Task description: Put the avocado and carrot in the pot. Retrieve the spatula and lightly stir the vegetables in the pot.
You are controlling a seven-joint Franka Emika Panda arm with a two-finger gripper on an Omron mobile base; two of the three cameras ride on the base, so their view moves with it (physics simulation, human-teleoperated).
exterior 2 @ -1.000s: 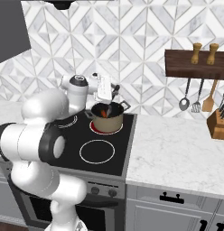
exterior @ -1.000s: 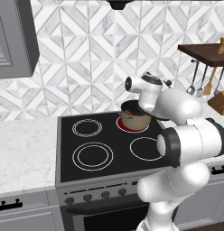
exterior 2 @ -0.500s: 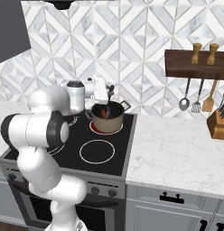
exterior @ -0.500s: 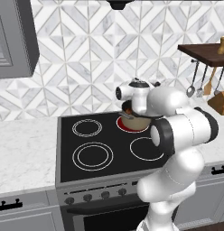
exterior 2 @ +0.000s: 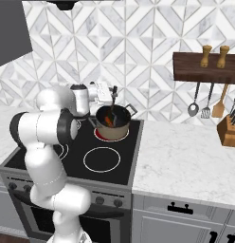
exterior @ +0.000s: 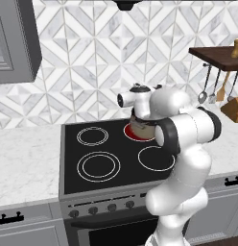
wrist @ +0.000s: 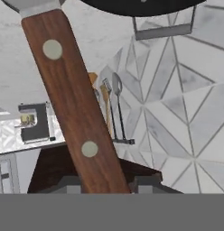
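One stir step left: gripper (exterior 2: 110, 93) clamped on the spatula (wrist: 73, 99) above the pot (exterior 2: 112, 122) on the rear burner, carrot (exterior 2: 108, 120) inside, so I'd keep strokes small and clear of the rim.

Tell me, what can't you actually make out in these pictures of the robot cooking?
- Left base view: the pot is mostly hidden behind the arm, so its contents can't be seen.
- Right base view: the carrot shows orange inside the pot; the avocado can't be picked out among the dark bits.
- Hand view: the spatula handle shows, but its grey head is cut off at the top edge and the fingers' tips are blocked by the handle.
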